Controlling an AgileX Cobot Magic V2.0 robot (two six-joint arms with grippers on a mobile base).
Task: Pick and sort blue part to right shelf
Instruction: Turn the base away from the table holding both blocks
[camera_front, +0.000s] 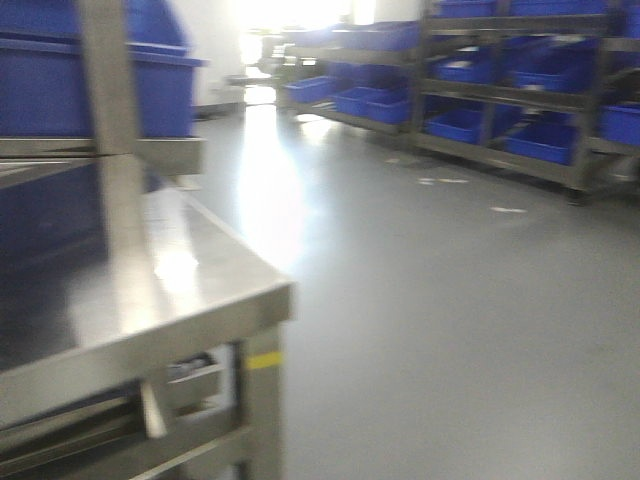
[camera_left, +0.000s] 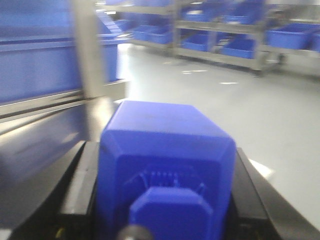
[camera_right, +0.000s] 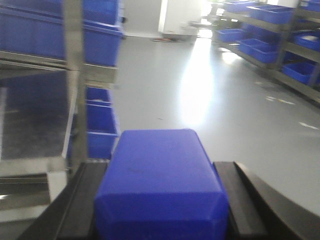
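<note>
Left pincer (camera_left: 165, 182) is clamped on a blue part (camera_left: 165, 140). Right pincer (camera_right: 160, 202) is clamped on a second blue part (camera_right: 160, 170). Steel table (camera_front: 215, 290) near left; bin shelving (camera_front: 520, 100) far right.

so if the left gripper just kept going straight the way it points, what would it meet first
Mostly open grey floor, as far as the blur shows. The left gripper, holding the blue part, points past the steel post, which stands close at the view's left; depth there is unclear.
</note>
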